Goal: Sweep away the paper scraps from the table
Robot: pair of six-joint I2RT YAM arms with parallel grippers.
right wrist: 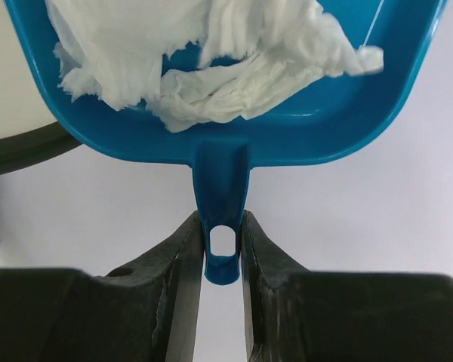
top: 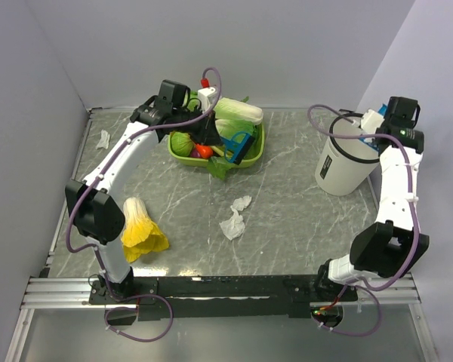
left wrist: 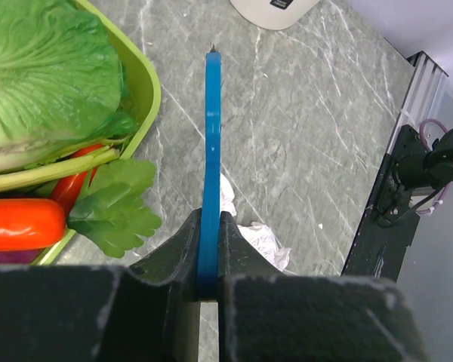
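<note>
Paper scraps point(right wrist: 211, 60) fill the dustpan point(right wrist: 347, 128) pinched by your right gripper point(right wrist: 223, 224); tip it squarely over the bin point(top: 340, 167). Your left gripper point(left wrist: 208, 228) clamps the brush point(left wrist: 211, 143).

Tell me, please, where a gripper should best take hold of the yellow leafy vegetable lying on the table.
The yellow leafy vegetable lies flat, so come from above and close across its narrow white stalk end, likely firmer than the wide frilly leaves.

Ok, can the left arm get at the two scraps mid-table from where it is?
Probably yes: the paper scraps lie on bare table near the left claw and its blue tool, nothing between.
</note>
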